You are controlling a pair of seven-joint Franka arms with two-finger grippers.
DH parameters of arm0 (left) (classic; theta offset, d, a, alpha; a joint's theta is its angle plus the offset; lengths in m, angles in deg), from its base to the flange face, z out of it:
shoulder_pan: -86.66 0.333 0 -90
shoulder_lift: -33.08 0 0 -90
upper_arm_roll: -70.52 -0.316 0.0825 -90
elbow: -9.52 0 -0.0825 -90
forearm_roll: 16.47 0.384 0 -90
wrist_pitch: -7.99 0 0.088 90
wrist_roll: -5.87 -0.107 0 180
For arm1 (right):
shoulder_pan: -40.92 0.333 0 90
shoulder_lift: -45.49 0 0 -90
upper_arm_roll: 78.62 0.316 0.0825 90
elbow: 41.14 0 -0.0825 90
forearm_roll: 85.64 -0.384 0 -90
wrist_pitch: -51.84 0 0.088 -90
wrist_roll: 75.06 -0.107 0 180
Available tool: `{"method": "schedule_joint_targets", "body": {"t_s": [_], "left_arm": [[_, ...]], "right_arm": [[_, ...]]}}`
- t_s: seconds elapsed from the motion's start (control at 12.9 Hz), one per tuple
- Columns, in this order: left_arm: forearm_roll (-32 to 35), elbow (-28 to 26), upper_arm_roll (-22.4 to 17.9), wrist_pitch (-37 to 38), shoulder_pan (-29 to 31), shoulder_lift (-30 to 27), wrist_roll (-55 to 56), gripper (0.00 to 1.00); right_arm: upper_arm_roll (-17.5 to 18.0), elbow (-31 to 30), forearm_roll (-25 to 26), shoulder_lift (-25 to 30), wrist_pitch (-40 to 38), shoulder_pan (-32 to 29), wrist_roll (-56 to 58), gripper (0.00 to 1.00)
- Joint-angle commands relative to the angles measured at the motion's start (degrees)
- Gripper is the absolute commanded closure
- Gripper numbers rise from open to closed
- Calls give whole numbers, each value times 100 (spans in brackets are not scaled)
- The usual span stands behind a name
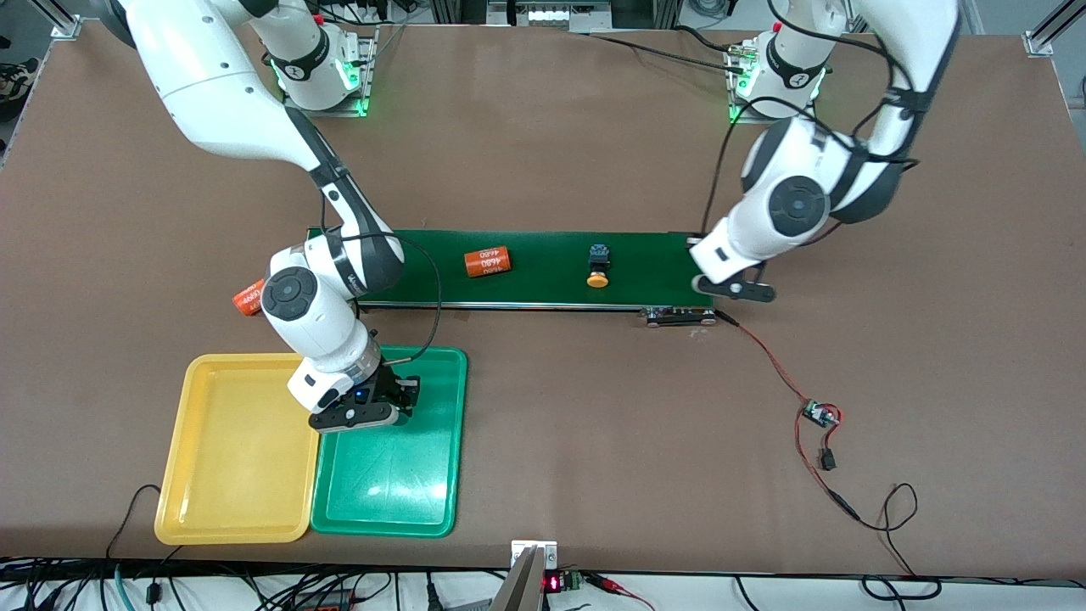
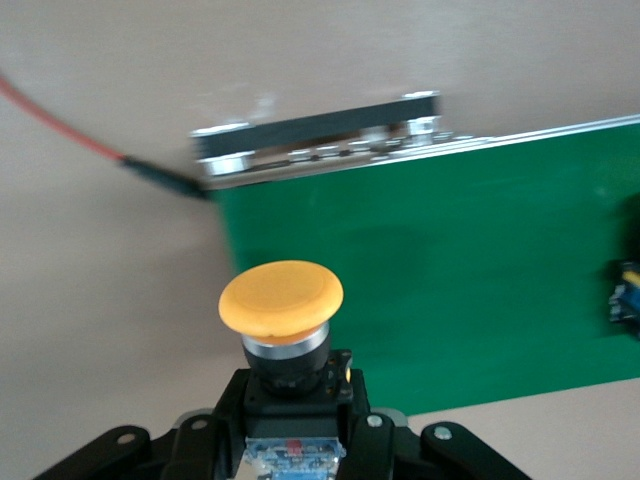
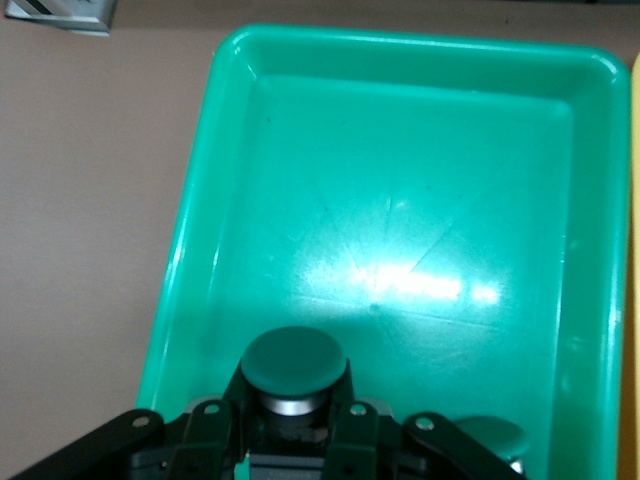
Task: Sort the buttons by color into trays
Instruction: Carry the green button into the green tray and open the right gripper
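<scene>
- The right pincer (image 1: 405,399) hangs over the green tray (image 1: 390,492), at the tray's end nearest the conveyor belt (image 1: 543,288); its fingers are clamped on a green-capped button (image 3: 293,362), cap up.
- A second green cap (image 3: 488,437) shows in the right wrist view, low in the green tray beside the held one; its body is hidden.
- The yellow tray (image 1: 229,501) lies touching the green tray, toward the right arm's end of the desk (image 1: 594,441); both sit nearer the front camera than the belt.
- The left pincer (image 1: 736,288) is over the belt's end toward the left arm's base; it grips a yellow-capped button (image 2: 281,300) by its dark body, cap up.
- Another yellow-capped button (image 1: 599,265) lies on its side on the belt, nearer the left arm's end, cap toward the front camera.
- An orange cylinder (image 1: 487,262) lies on the belt with white print, shown upside down, reading roughly "4680"; a second orange cylinder (image 1: 249,298) with white print too small to read lies on the desk just off the belt's end, partly hidden by the right arm.
</scene>
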Motion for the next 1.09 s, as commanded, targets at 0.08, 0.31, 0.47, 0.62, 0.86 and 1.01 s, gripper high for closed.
{"method": "schedule_joint_targets", "body": {"t_s": [0.08, 0.31, 0.47, 0.62, 0.86, 1.01], "left_arm": [[-96, 108, 93, -678, -105, 548, 181, 73], [-96, 108, 102, -680, -114, 506, 199, 0], [-87, 125, 111, -671, -114, 322, 190, 0], [-96, 221, 120, -261, -70, 32, 190, 0], [-79, 1088, 41, 1205, 88, -311, 137, 0], [0, 1382, -230, 1701, 167, -583, 128, 0]], "right_arm": [[-112, 192, 7, -291, 89, 76, 95, 52], [-112, 148, 7, -291, 89, 76, 104, 16], [-112, 139, -28, -212, 37, 59, 122, 0], [-112, -202, -28, 41, 1, 33, 104, 0], [-112, -528, -11, 498, -393, -29, 122, 0], [-103, -704, -19, 876, -717, -55, 113, 0]]}}
